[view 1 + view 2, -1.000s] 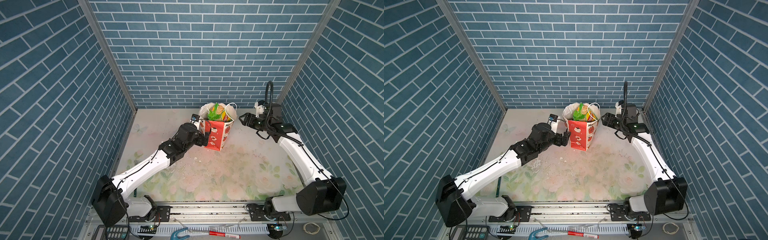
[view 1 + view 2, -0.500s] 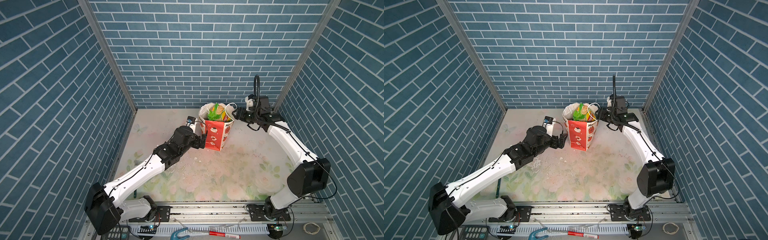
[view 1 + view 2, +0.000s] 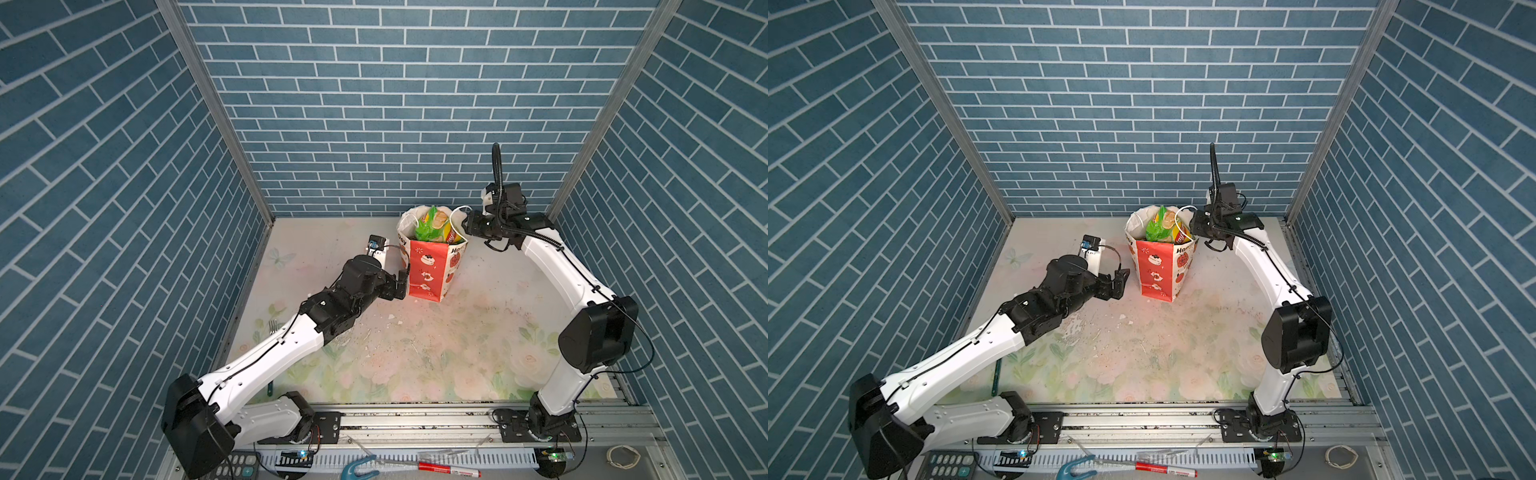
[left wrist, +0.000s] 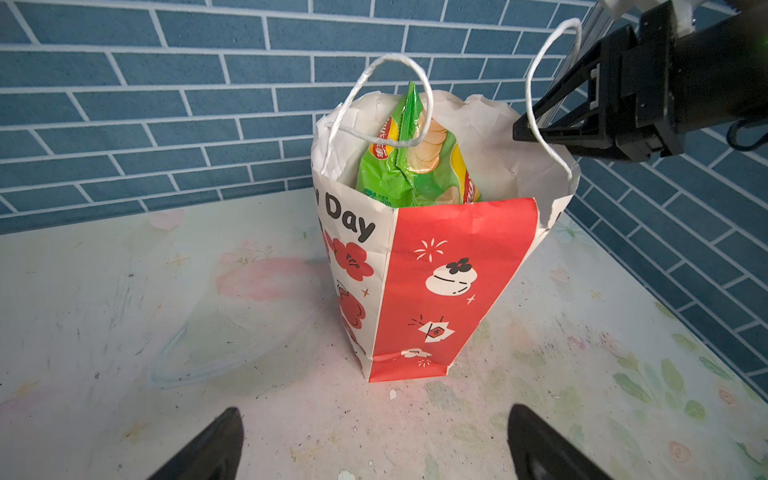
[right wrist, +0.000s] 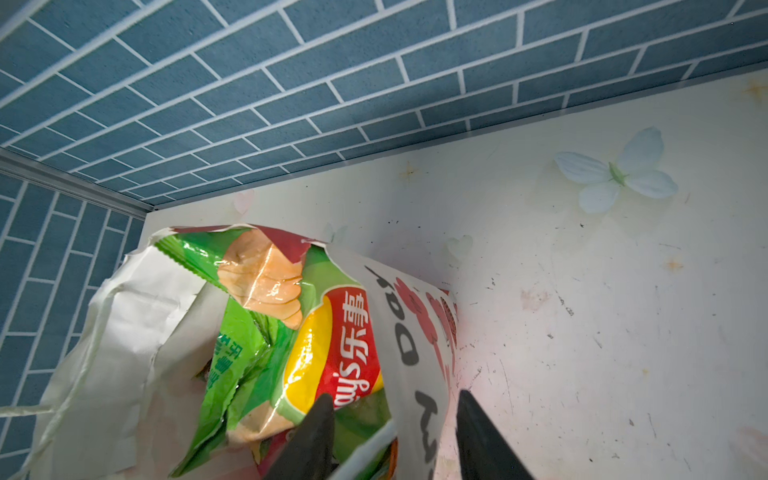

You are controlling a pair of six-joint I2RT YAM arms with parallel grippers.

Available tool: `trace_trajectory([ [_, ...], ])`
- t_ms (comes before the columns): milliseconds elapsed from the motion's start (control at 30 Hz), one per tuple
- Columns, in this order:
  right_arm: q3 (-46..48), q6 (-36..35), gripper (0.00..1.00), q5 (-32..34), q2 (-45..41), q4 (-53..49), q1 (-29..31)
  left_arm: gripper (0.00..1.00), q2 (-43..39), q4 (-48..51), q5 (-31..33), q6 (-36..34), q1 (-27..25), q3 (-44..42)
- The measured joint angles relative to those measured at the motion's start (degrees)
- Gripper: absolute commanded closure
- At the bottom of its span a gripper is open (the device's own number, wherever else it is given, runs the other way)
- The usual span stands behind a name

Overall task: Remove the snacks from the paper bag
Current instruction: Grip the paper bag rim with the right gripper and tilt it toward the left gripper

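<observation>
Floral tabletop (image 3: 415, 353); left fingers (image 4: 208, 449) splayed by paper bag (image 4: 449, 282); right fingers (image 5: 316, 440) parted astride rim (image 4: 490, 106).

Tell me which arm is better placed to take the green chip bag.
Right, probably: right gripper is at the paper bag's mouth, beside the green chip bag; left gripper is out to the paper bag's side.

Reads "Day" in black on the white side panel of the paper bag (image 4: 453, 286), near its top edge. Shows "ay's" in white script with "乐事" on the red-and-yellow logo of the green chip bag (image 5: 324, 353) inside. Leaves the small green characters beside that logo too blurred to read.
</observation>
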State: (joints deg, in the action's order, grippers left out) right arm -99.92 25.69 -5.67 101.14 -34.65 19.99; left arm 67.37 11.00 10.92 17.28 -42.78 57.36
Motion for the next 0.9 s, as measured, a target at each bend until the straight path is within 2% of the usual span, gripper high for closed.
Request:
trace_trajectory([
  [367,-1.8,-0.6,0.68,0.3,2.8,-1.3,0.1,0.01,0.0,0.8,0.6,0.0,0.0,-0.3],
  [500,-2.5,-0.7,0.80,0.4,3.3,-1.9,0.2,0.01,-0.2,1.0,0.7,0.0,0.0,-0.5],
  [667,-2.7,-1.4,1.00,1.0,3.3,-2.0,0.2,0.00,-0.8,1.2,0.7,0.0,0.0,-0.7],
  [900,-2.7,-2.1,1.00,1.0,3.3,-1.8,0.2,0.00,-2.1,1.3,0.7,0.0,0.0,-0.7],
])
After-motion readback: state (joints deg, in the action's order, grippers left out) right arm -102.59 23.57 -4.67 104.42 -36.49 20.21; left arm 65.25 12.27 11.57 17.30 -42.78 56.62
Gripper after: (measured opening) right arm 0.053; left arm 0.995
